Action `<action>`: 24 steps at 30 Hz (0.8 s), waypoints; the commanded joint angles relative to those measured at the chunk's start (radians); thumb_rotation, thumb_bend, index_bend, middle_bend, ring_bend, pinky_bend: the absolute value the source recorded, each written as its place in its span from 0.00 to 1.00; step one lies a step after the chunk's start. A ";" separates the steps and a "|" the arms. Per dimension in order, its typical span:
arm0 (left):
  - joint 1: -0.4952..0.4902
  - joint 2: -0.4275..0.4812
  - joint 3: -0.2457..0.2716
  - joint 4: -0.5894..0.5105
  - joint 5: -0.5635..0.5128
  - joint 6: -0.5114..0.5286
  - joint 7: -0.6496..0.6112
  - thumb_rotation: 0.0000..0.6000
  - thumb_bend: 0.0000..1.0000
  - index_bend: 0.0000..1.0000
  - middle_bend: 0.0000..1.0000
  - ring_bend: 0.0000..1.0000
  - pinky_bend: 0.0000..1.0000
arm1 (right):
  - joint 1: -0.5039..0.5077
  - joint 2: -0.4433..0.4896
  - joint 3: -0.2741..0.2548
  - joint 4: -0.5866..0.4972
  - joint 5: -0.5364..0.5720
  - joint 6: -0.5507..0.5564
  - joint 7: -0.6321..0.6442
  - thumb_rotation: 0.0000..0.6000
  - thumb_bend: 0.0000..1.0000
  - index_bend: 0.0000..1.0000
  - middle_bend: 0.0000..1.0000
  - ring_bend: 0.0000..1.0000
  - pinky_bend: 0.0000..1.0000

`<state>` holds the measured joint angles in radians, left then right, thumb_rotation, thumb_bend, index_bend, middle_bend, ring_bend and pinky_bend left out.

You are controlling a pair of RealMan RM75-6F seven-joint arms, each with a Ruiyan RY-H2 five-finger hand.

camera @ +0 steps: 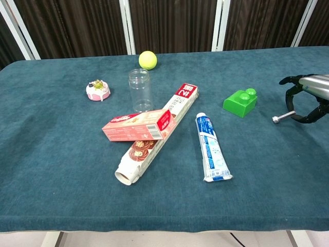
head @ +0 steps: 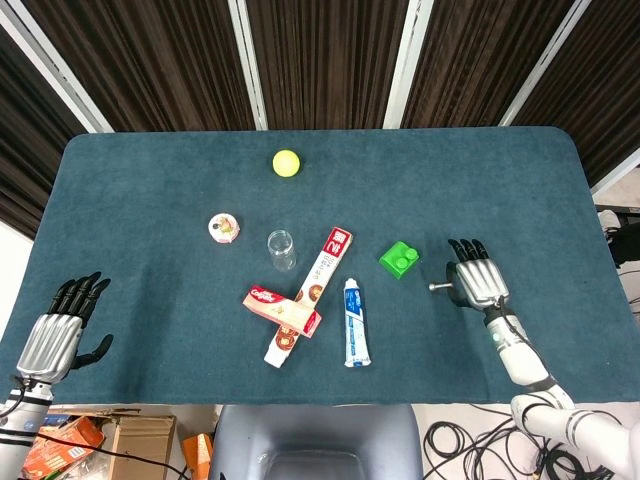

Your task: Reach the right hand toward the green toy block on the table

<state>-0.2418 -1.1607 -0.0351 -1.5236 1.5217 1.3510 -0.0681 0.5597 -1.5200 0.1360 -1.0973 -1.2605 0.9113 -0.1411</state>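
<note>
Two hands: both are seen in the head view, only the right one in the chest view.
Right hand [head: 475, 282]: it is held just above the table [head: 150, 180] near the right edge, index finger and thumb curled together, a small metal piece held between them and pointing toward the block.
Green toy block [head: 400, 259]: it is placed on the cloth just beside the right hand, on that hand's thumb side, apart from it; two studs are turned upward.
Left hand [head: 58, 332]: it is kept at the near left corner of the table, fingers extended and apart, nothing held.
Toothpaste tube [head: 356, 322]: it is laid flat near the block, on the near side, cap end away from the robot.
Long box [head: 308, 296]: it is laid diagonally, and a shorter red carton [head: 282, 310] is rested across it.
Clear jar [head: 282, 249]: it is stood upright beside the long box's far end.
Small cake toy [head: 224, 227]: it is set apart to the left of the jar.
Yellow ball [head: 287, 162]: it is placed farther back, well apart from the rest.
</note>
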 commanded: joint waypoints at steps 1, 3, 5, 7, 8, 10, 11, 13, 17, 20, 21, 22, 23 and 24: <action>0.000 0.000 0.000 0.000 0.000 0.001 -0.001 1.00 0.34 0.00 0.00 0.00 0.06 | 0.001 0.014 0.004 -0.031 0.005 0.007 -0.021 1.00 0.34 0.58 0.05 0.00 0.00; 0.002 0.001 -0.001 0.000 -0.001 0.005 -0.002 1.00 0.34 0.00 0.00 0.00 0.06 | 0.004 0.016 0.006 -0.041 0.007 0.008 -0.029 1.00 0.34 0.58 0.05 0.00 0.00; 0.003 0.002 -0.001 0.000 -0.001 0.009 -0.003 1.00 0.34 0.00 0.00 0.00 0.06 | 0.008 0.015 0.008 -0.049 0.013 0.006 -0.037 1.00 0.34 0.58 0.05 0.00 0.00; 0.004 0.002 0.000 0.000 0.000 0.009 -0.004 1.00 0.34 0.00 0.00 0.00 0.06 | 0.011 0.013 0.011 -0.051 0.019 0.003 -0.046 1.00 0.34 0.58 0.05 0.00 0.00; 0.004 0.002 0.001 0.000 0.001 0.009 -0.003 1.00 0.34 0.00 0.00 0.00 0.06 | 0.014 0.010 0.012 -0.050 0.024 0.000 -0.051 1.00 0.34 0.57 0.05 0.00 0.00; 0.005 0.002 0.002 0.000 0.000 0.008 -0.003 1.00 0.34 0.00 0.00 0.00 0.06 | 0.018 0.006 0.015 -0.047 0.034 -0.007 -0.058 1.00 0.34 0.57 0.05 0.00 0.00; 0.005 0.003 0.002 0.000 0.000 0.009 -0.003 1.00 0.34 0.00 0.00 0.00 0.06 | 0.020 0.004 0.016 -0.045 0.038 -0.010 -0.060 1.00 0.34 0.56 0.05 0.00 0.00; 0.006 0.003 0.002 0.000 -0.001 0.010 -0.004 1.00 0.34 0.00 0.00 0.00 0.06 | 0.024 0.000 0.017 -0.041 0.045 -0.017 -0.062 1.00 0.34 0.54 0.05 0.00 0.00; 0.008 0.006 0.002 0.000 -0.003 0.012 -0.010 1.00 0.34 0.00 0.00 0.00 0.06 | 0.029 -0.007 0.020 -0.036 0.053 -0.023 -0.061 1.00 0.34 0.49 0.05 0.00 0.00; 0.008 0.005 0.002 0.000 -0.003 0.013 -0.010 1.00 0.34 0.00 0.00 0.00 0.06 | 0.034 -0.009 0.022 -0.038 0.053 -0.025 -0.058 1.00 0.34 0.48 0.05 0.00 0.00; 0.008 0.005 0.002 0.000 -0.002 0.012 -0.009 1.00 0.34 0.00 0.00 0.00 0.06 | 0.036 -0.009 0.022 -0.040 0.053 -0.024 -0.058 1.00 0.34 0.48 0.05 0.00 0.00; 0.008 0.005 0.002 0.000 -0.002 0.012 -0.009 1.00 0.34 0.00 0.00 0.00 0.06 | 0.037 -0.010 0.022 -0.042 0.052 -0.023 -0.060 1.00 0.34 0.47 0.05 0.00 0.00; 0.008 0.005 0.002 0.000 -0.001 0.013 -0.009 1.00 0.34 0.00 0.00 0.00 0.06 | 0.038 -0.010 0.022 -0.044 0.051 -0.022 -0.061 1.00 0.34 0.46 0.05 0.00 0.00; 0.007 0.005 0.002 0.001 -0.001 0.013 -0.009 1.00 0.34 0.00 0.00 0.00 0.06 | 0.039 -0.010 0.022 -0.046 0.052 -0.022 -0.061 1.00 0.34 0.45 0.05 0.00 0.00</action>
<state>-0.2343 -1.1558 -0.0327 -1.5231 1.5205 1.3636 -0.0770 0.5981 -1.5299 0.1579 -1.1433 -1.2085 0.8892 -0.2016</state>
